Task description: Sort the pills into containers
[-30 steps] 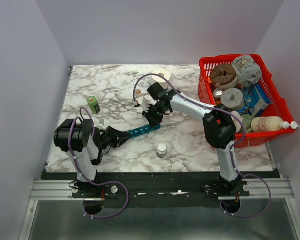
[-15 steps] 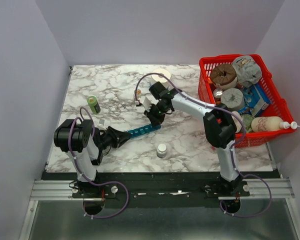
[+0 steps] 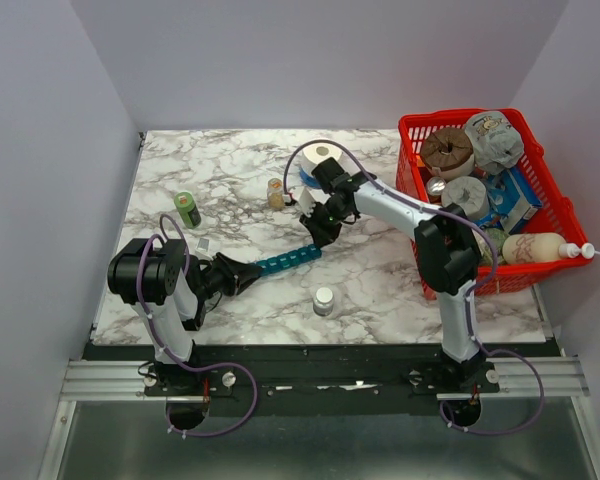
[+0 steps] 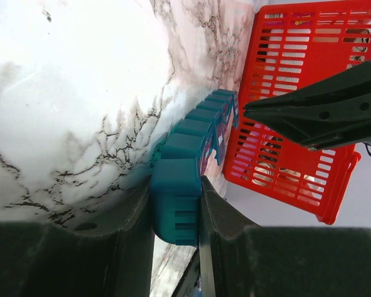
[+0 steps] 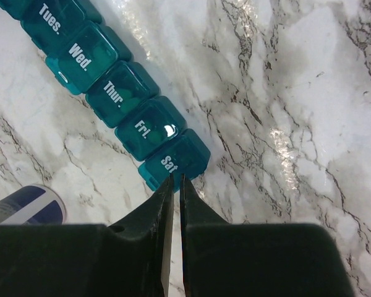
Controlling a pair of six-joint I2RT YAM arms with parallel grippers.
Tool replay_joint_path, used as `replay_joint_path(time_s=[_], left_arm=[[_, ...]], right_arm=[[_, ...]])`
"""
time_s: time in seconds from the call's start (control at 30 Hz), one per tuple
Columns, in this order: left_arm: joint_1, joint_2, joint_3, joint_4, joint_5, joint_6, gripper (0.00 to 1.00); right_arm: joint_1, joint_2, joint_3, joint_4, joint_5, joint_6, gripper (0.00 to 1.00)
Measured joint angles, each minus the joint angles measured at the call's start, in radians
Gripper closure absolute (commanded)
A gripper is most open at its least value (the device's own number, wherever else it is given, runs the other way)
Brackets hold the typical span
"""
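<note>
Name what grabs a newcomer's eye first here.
The red basket, crammed with clutter, on the right. Then the teal organizer in the middle: the left gripper clamps its near end, while the right gripper, tips almost closed, points at the Sat compartment at the other end.

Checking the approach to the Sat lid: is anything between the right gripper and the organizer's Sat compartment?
Nothing visible. The shut right gripper has its tips at the Sat compartment of the organizer.
</note>
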State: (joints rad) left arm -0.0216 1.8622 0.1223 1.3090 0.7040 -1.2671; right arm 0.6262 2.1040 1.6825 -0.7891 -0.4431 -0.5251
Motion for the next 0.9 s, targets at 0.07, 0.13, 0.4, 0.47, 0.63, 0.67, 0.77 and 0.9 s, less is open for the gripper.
replay_joint_path(time_s=[0.07, 0.13, 0.4, 0.47, 0.63, 0.67, 0.77, 0.9], left_arm=[[0.0, 0.0, 0.0, 0.0, 0.0, 0.0, 1.0], [0.0, 0.0, 0.0, 0.0, 0.0, 0.0, 1.0], [0.0, -0.001, 0.0, 0.0, -0.001, 0.002, 1.0], [0.0, -0.001, 0.0, 0.0, -0.001, 0.002, 1.0], [0.0, -0.001, 0.001, 0.0, -0.001, 0.003, 1.0], [0.0, -0.001, 0.001, 0.0, -0.001, 0.003, 1.0], [0.0, -0.001, 0.001, 0.0, -0.001, 0.003, 1.0], [0.0, -0.001, 0.002, 0.0, -0.001, 0.003, 1.0]], right_arm=[[0.001, 0.019, -0.001, 0.0, 0.0, 0.0, 0.83], [0.001, 0.035, 0.003, 0.002, -0.01, 0.001, 0.83], [0.0, 0.041, 0.026, -0.02, -0.01, 0.0, 0.83], [0.0, 0.041, 0.039, -0.032, -0.013, 0.0, 0.83], [0.005, 0.032, 0.099, -0.054, -0.076, 0.002, 0.83], [0.008, 0.029, 0.109, -0.054, -0.088, 0.005, 0.83], [0.031, 0.03, 0.132, -0.053, -0.12, 0.017, 0.82], [0.084, 0.048, 0.166, -0.057, -0.145, 0.037, 0.82]])
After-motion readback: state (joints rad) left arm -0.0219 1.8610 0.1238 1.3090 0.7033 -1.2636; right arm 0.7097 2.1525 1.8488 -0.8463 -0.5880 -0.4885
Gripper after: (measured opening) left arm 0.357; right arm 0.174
